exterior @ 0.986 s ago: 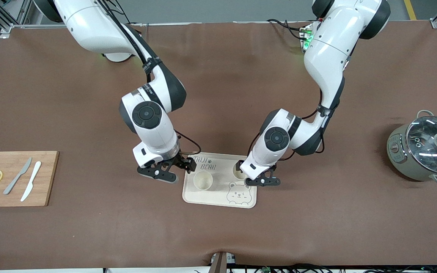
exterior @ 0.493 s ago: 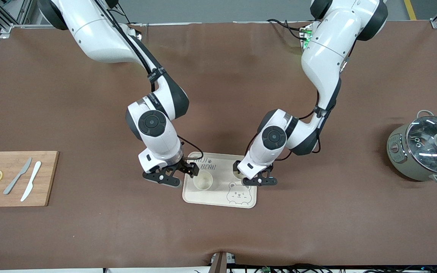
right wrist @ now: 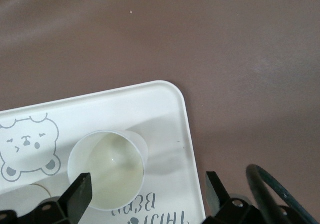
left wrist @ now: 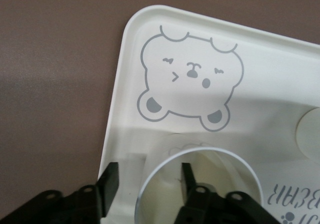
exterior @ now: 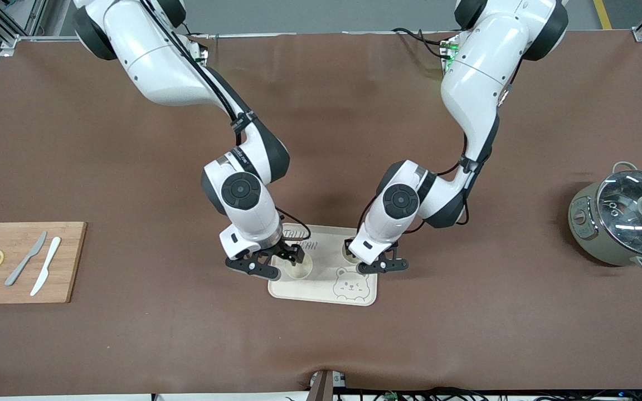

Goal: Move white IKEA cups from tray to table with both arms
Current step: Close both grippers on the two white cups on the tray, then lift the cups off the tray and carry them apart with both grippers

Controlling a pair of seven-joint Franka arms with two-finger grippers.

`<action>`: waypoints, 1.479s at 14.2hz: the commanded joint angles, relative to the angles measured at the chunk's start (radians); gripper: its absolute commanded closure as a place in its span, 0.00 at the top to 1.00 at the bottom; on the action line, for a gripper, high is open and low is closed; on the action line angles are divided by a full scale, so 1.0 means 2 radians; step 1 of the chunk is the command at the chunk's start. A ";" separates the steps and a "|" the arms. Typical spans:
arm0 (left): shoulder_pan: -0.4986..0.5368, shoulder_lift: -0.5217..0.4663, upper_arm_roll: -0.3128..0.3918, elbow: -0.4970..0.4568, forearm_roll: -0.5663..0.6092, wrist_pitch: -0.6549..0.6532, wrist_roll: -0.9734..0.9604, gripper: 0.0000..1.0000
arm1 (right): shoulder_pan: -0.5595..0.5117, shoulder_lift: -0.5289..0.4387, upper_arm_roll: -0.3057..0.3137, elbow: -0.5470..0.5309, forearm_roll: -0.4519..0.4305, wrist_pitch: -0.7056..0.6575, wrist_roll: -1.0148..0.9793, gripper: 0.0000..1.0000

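Nothing has been moved off the tray so far: both white IKEA cups are seen standing on it, and no cup is found on the table. The task is judged to be at its gripping step for both arms at once. The left gripper has been brought low over one cup, with one finger set inside the cup's mouth and the other outside its wall; the jaws are partly drawn in, but gaps are seen on both sides of the rim, so the cup is not held. The right gripper is spread wide and holds nothing. The other cup lies just under one of its fingers, while its second finger hangs past the tray's edge, over bare mat. Closing on each rim, lifting, carrying outward and setting each cup down on the mat are all left to be done. As for writing, grey lettering is printed on the tray beside each gripper: "BEAR" is read upside down in the right wrist view, with part of the word "TAIJI" below it, and a small paw mark is made out in the left wrist view. A bear face is drawn on the tray just ahead of the left gripper's fingers. No brand mark is seen on either cup.
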 commanded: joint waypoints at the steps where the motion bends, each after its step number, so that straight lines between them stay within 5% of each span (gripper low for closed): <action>1: -0.006 0.002 0.005 0.006 0.012 0.002 -0.014 0.00 | 0.006 0.018 0.000 0.022 -0.013 -0.001 0.014 1.00; 7: 0.002 -0.010 0.005 0.004 0.026 -0.007 -0.002 0.00 | 0.025 0.038 -0.012 0.021 -0.021 0.007 0.015 1.00; 13: 0.049 -0.105 0.003 -0.040 0.029 -0.157 0.086 0.00 | 0.026 0.054 -0.013 0.021 -0.022 0.037 0.021 1.00; 15: 0.080 -0.176 -0.001 -0.131 0.029 -0.137 0.123 0.00 | 0.027 0.054 -0.018 0.020 -0.022 0.036 0.021 1.00; 18: 0.150 -0.287 -0.019 -0.319 0.024 0.014 0.192 0.00 | 0.023 0.054 -0.017 0.021 -0.020 0.037 0.020 0.97; 20: 0.196 -0.316 -0.037 -0.360 0.023 0.023 0.247 0.00 | 0.022 0.054 -0.017 0.022 -0.019 0.035 0.020 0.59; 21: 0.217 -0.328 -0.046 -0.376 0.022 0.023 0.269 0.00 | 0.021 0.053 -0.017 0.022 -0.019 0.032 0.020 0.54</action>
